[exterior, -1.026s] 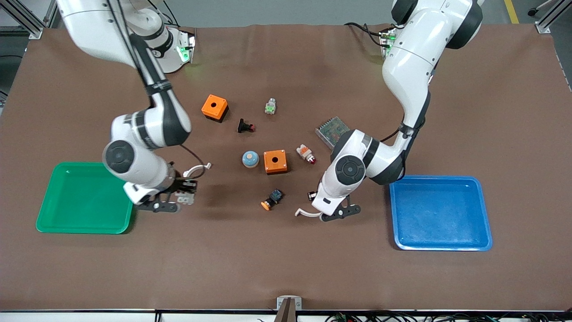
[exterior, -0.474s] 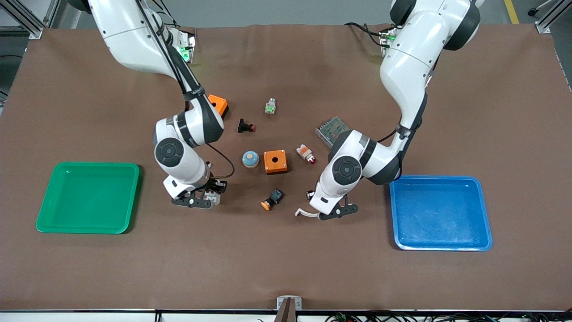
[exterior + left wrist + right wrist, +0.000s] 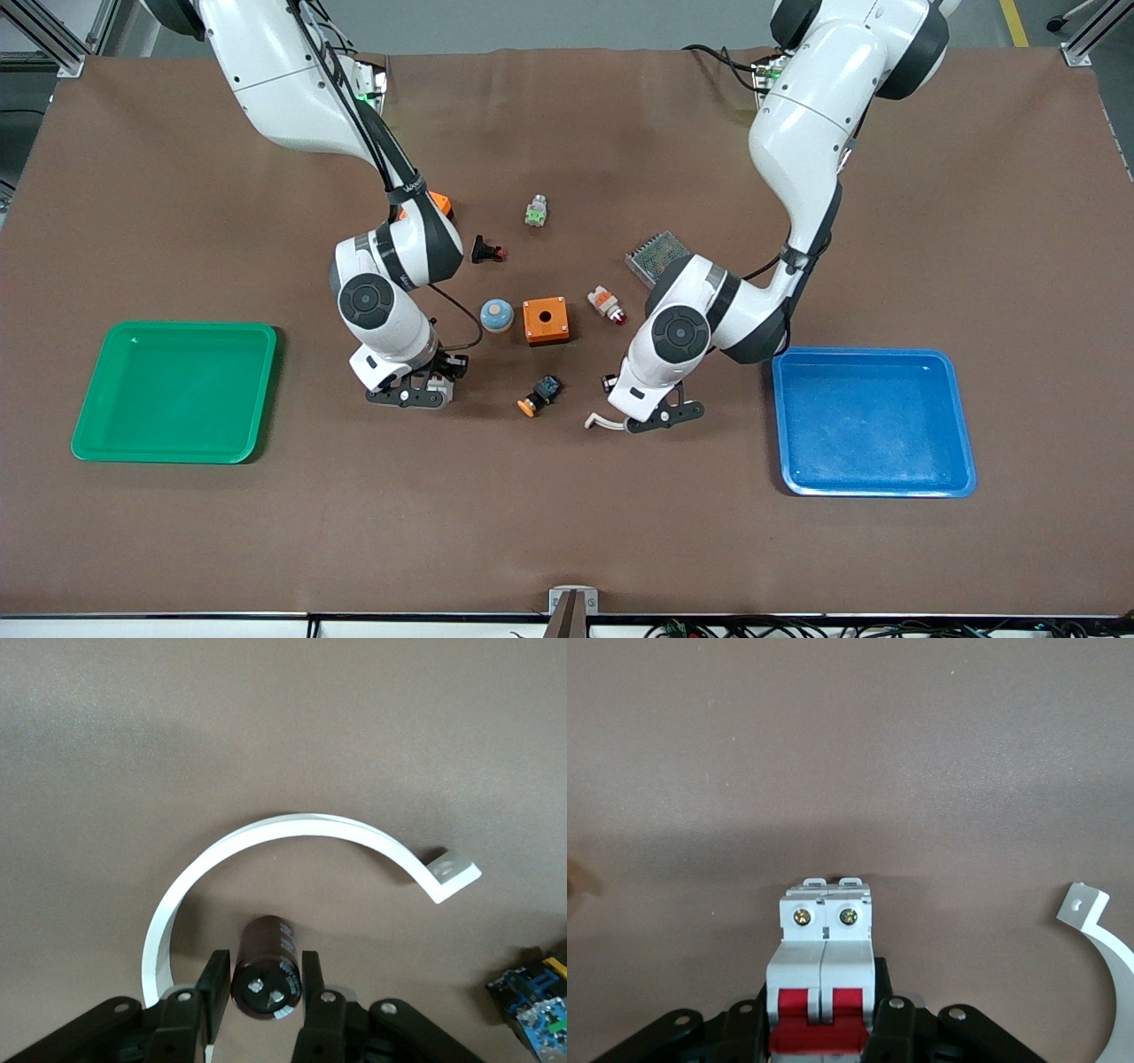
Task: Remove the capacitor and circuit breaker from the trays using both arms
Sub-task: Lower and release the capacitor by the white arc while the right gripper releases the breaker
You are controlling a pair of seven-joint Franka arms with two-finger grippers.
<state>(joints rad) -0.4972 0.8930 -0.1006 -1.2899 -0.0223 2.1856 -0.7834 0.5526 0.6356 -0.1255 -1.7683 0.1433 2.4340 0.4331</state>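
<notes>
My left pincer [image 3: 260,1001] clasps the capacitor [image 3: 266,967], my right pincer [image 3: 824,1028] the circuit breaker [image 3: 823,970]; I release gently onto the counter [image 3: 567,532].

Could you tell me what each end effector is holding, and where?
Left end effector: capacitor, by its sides. Right end effector: circuit breaker, by its sides at the lever end.

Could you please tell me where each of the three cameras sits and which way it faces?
Front view: high across the table, facing both arms; green tray and blue tray empty.
Left wrist view: on the left arm, looking down at the left gripper around the capacitor.
Right wrist view: on the right arm, right gripper shut on the circuit breaker.
Shared: the brown tabletop.
</notes>
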